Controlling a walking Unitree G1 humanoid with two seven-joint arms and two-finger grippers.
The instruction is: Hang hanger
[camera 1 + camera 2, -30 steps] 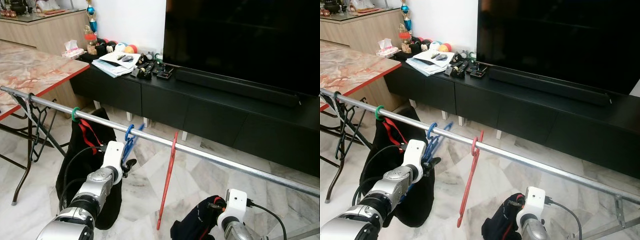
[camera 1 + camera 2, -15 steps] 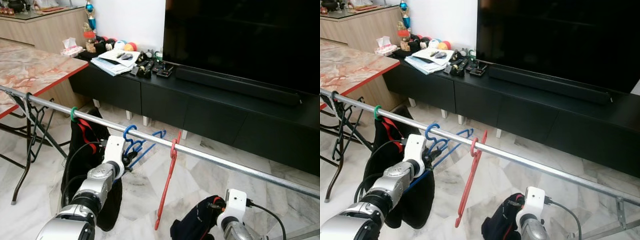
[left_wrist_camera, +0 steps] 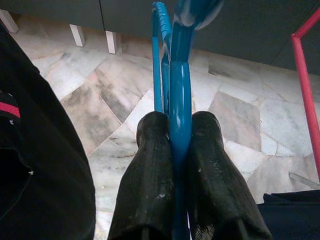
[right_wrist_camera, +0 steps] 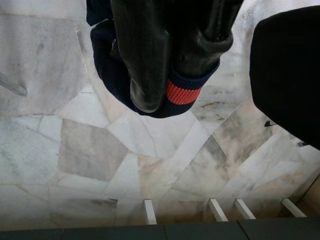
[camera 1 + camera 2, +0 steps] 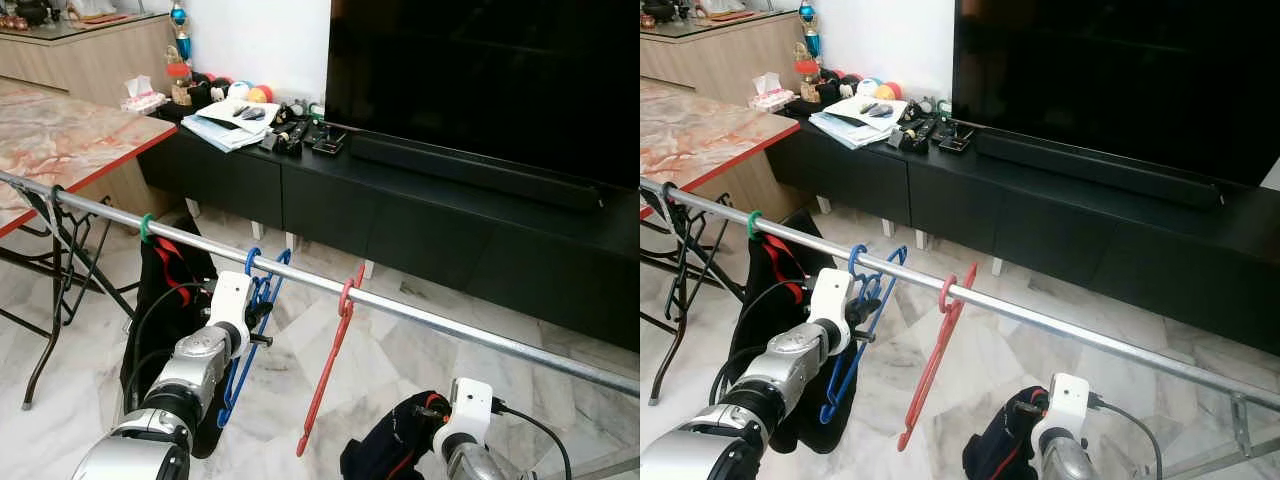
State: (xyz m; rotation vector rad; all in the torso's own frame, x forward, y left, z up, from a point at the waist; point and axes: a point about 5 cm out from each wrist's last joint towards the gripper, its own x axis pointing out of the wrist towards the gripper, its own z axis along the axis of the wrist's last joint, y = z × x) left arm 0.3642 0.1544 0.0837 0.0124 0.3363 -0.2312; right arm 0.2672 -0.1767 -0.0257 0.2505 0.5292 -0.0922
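A blue hanger [image 5: 243,340] hangs below the metal rail [image 5: 450,325], its hook [image 5: 253,262] looped over the rail. My left gripper [image 3: 172,122] is shut on the hanger's blue bar just under the rail, seen in the head views as the left gripper [image 5: 257,322]. A red hanger [image 5: 328,370] hangs on the rail just to the right. Low at the right, my right gripper [image 4: 172,85] is shut on a dark navy garment [image 5: 385,450] with a red-striped cuff [image 4: 182,92].
A green hook [image 5: 147,228] holds a black garment [image 5: 160,290] on the rail to the left. A marble-topped folding table [image 5: 60,140] stands at the left. Behind the rail runs a black TV console [image 5: 420,220] with a television and clutter. The floor is marble tile.
The blue hanger, splayed out to the right half a second ago, now hangs straight down from the rail. My left gripper stays shut on it. The right arm has not moved.
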